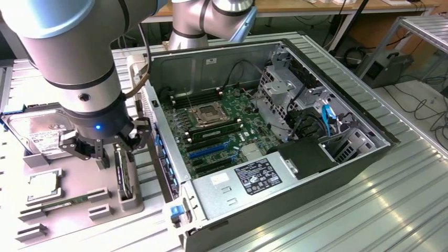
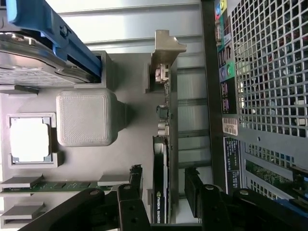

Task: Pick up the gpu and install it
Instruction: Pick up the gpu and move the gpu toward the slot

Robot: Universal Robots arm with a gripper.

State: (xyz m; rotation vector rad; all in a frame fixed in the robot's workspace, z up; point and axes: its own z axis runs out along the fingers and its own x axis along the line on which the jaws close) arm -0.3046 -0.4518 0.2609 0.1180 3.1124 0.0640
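An open computer case (image 1: 210,65) lies on the ribbed metal table (image 1: 378,210). Its green motherboard (image 1: 224,131) is exposed, with a labelled power supply (image 1: 242,181) at six o'clock of the board. In the exterior view, at nine o'clock of the case, a grey tray (image 1: 78,178) carries a hard drive (image 1: 39,134) at its twelve o'clock. A processor (image 1: 43,186) sits nearer the middle and a memory stick (image 1: 66,203) toward six o'clock.

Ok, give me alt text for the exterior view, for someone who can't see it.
A robot arm's open gripper hangs over the gpu, which stands on edge in a grey parts tray at the exterior view's left. Beside the tray lies an open computer case with its motherboard exposed; a hard drive also sits on the tray.
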